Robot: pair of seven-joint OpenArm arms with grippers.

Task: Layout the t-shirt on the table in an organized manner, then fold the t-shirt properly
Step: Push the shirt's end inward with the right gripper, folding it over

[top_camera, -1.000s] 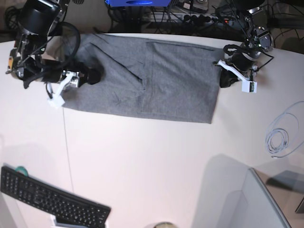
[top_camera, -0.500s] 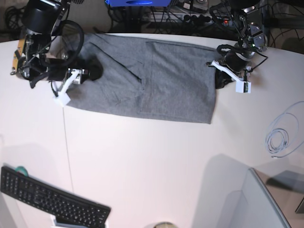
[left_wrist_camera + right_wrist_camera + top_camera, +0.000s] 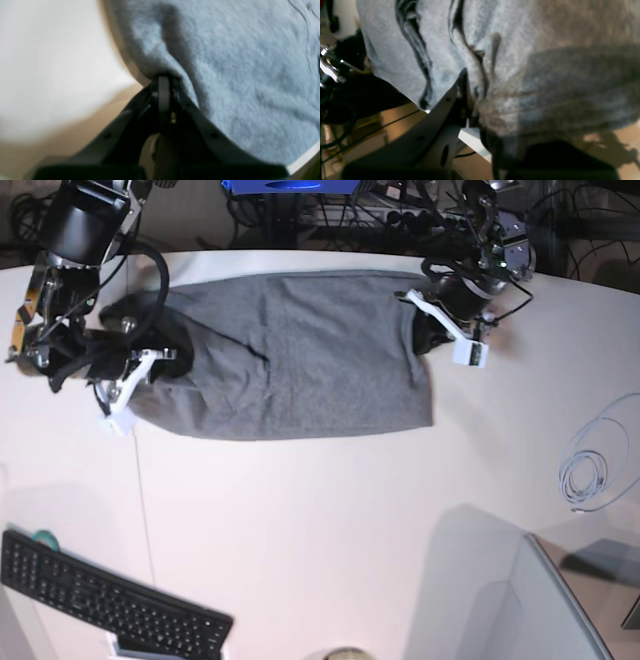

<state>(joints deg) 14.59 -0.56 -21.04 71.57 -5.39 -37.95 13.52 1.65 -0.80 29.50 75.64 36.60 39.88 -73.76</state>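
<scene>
While both ends are pinched | left hand and right hand grip the t-shirt | fold under way; next (likely) carry edges across the worktop evenly

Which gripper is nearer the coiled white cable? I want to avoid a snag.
Left. The left gripper grips the t-shirt on the cable's side; the right gripper is across the shirt.

Both wrist views are blurred. In the right wrist view the t-shirt covers 1 finger of the right gripper and runs past the top edge. The keyboard is cut off at the base view's bottom edge.
</scene>
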